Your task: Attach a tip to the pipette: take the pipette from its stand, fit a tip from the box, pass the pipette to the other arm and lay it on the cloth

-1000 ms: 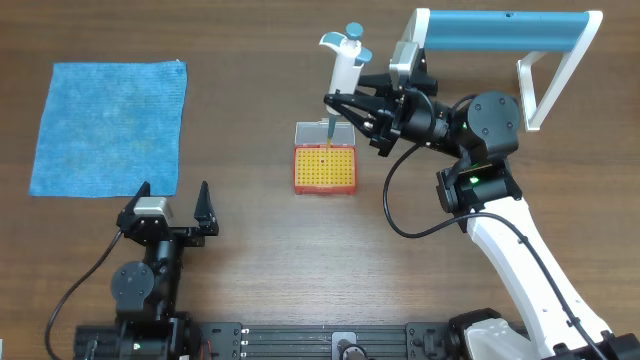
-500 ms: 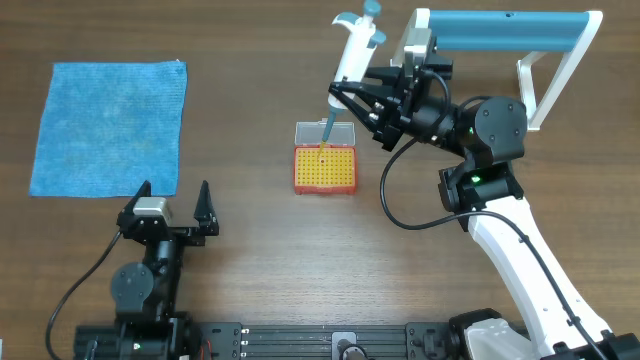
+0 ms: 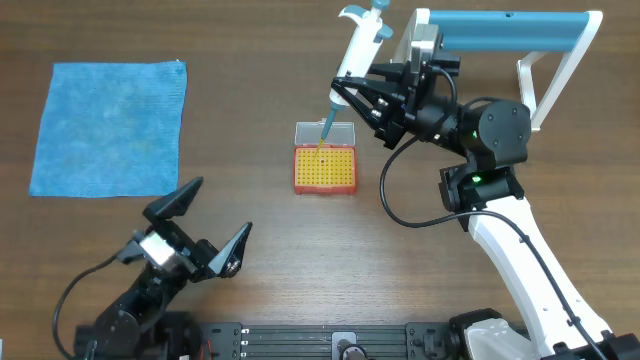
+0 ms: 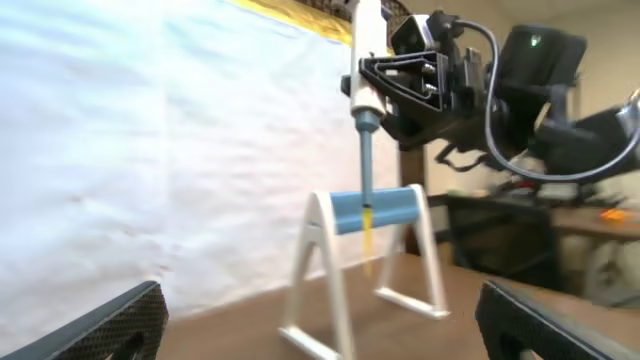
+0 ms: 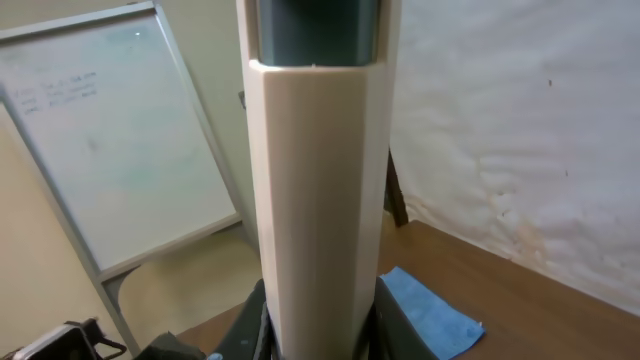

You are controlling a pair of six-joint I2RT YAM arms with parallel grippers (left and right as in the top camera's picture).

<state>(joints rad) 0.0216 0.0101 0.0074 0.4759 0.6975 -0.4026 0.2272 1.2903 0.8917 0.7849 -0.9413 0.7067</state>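
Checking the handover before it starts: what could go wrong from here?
1. The yellow tip hangs exposed below the pipette held by the right gripper; the left gripper, fingers open, might knock it loose at the handover.
2. The cloth lies far from the pipette, so a weak grasp could drop it on the way.

On my right wrist camera, the pipette (image 5: 320,200) stands upright through the middle, with a cream body and a dark grey band above it. My right gripper (image 5: 320,335) clamps its lower body, with dark fingers (image 5: 395,325) pressed against both sides. Behind it, a blue cloth (image 5: 430,310) lies on the brown table (image 5: 520,290). Farther back are a whiteboard (image 5: 110,130) in a metal frame and a white sheet (image 5: 540,110).
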